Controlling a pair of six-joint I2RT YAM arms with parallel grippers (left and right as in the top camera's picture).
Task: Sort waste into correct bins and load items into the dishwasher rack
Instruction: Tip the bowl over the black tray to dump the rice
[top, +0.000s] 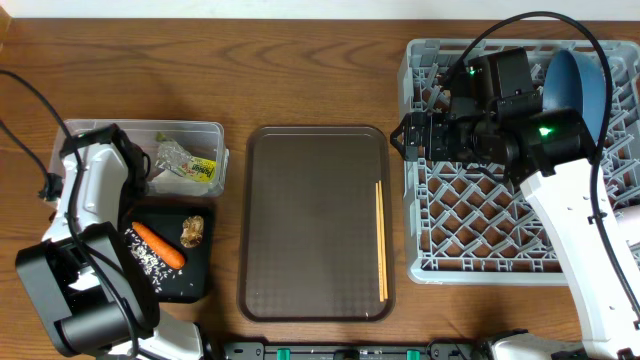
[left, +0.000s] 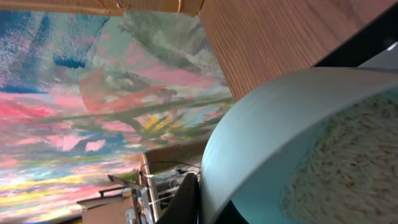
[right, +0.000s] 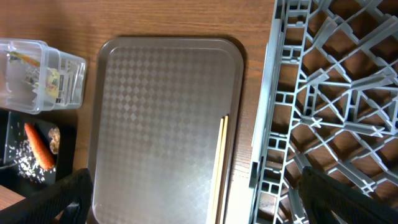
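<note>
- Here, the right gripper (right: 196, 190) hangs with its jaws spread wide and nothing between them. It sits above the left wall of the grey rack (top: 470, 272), facing the brown serving tray (top: 310, 220).
- The chopsticks (top: 381, 240) lie side by side on that tray, just inside its right rim and parallel to it.
- Only a narrow strip of table (top: 320, 60) shows between the tray's right rim and the rack's left wall.
- The blue plate (top: 572, 85) stands on edge in the rack's far right corner, and the right arm crosses the lattice floor beside it.
- The left arm (top: 92, 190) hangs over the seam where the clear tub (top: 190, 127) meets the black tray (top: 190, 280).
- The left gripper is closed, its fingers hidden. The light-blue cup (left: 261, 124) fills the left wrist view, tilted with rice inside. I cannot tell whether its rim is pinched.
- The crumpled paper (top: 172, 155) and its wrapper (top: 202, 168) lie in the tub.
- The carrot (top: 158, 245), brown scrap (top: 192, 230) and rice grains (top: 145, 262) lie in the black tray, whose right edge is near the serving tray.
</note>
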